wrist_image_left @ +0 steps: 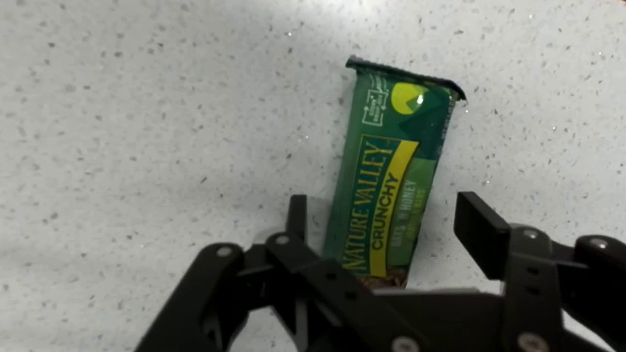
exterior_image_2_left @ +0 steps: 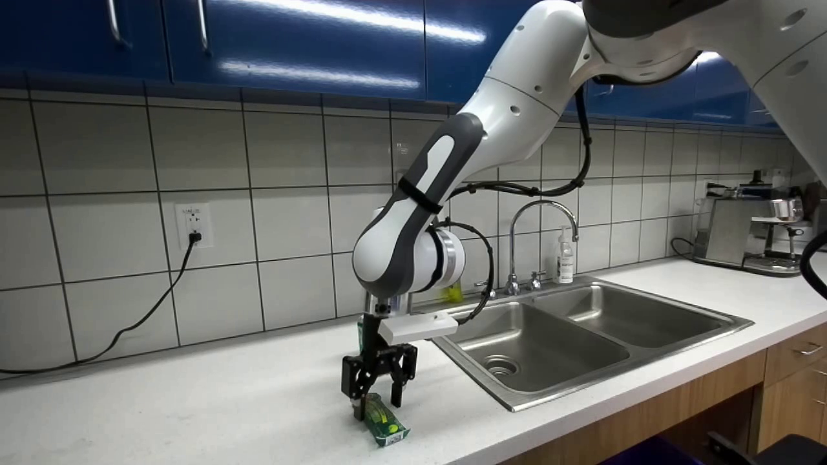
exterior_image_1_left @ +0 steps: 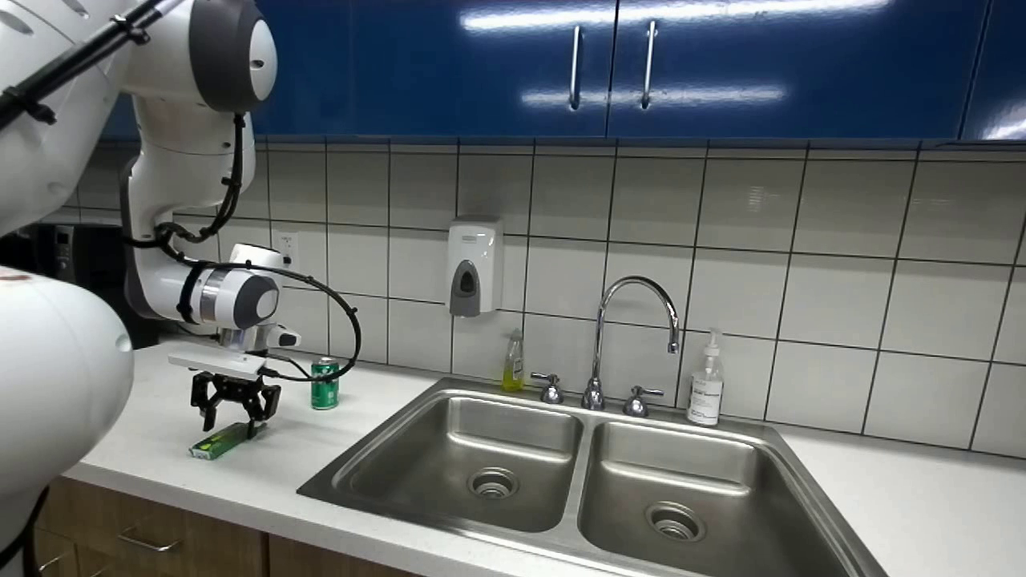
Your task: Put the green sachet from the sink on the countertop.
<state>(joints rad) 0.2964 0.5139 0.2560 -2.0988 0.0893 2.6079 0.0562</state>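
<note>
The green sachet, a Nature Valley bar wrapper, lies flat on the off-white countertop. It also shows in both exterior views. My gripper is open, pointing down, low over the counter. In the wrist view its fingers stand on either side of the sachet's near part, with a gap on each side. The sachet's near end is hidden behind the gripper. The gripper shows in both exterior views. The double-basin steel sink is beside it, also seen here; no sachet shows in it.
A green can stands behind the gripper. A yellow-green bottle, the chrome faucet and a pump bottle stand along the sink's back edge. A plugged-in cord hangs along the wall. A coffee machine stands far off.
</note>
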